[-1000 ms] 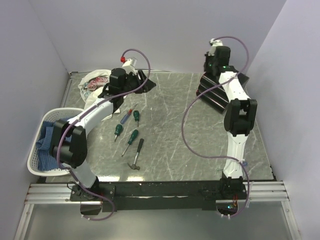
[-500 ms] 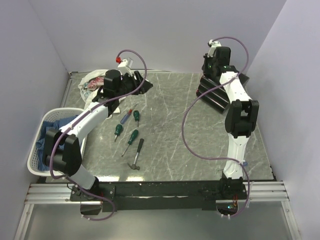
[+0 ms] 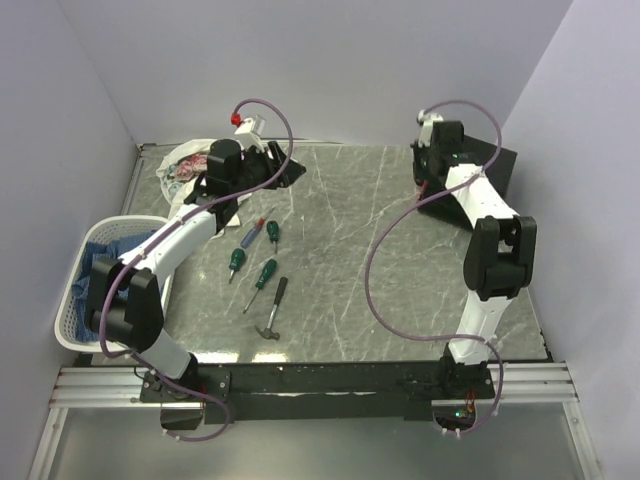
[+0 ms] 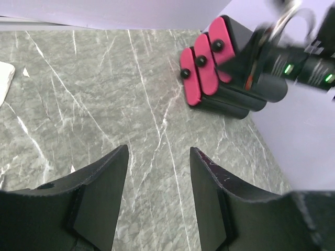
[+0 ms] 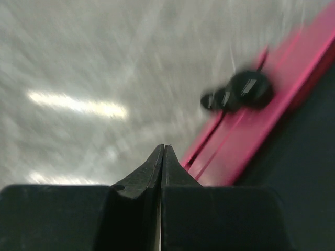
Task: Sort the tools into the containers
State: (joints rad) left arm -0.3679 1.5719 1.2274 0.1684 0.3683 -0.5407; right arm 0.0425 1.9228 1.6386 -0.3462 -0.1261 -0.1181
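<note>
None sorted yet: the tools (image 3: 266, 271) lie well apart from the drawer unit (image 4: 209, 73), over on the left arm's side. The right gripper (image 5: 161, 157), pressed together, noses its pink fronts (positioning it, I'd guess); next, pull a knob (image 5: 250, 89). The left gripper (image 4: 157, 178) hangs spread, empty.

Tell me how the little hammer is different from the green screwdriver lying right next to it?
The hammer has a black handle; the green screwdriver has a green one. The hammer ends in a metal cross head, the screwdriver in a thin straight shaft. The hammer lies nearer the front edge of the table. Both lie flat on it, untouched.
</note>
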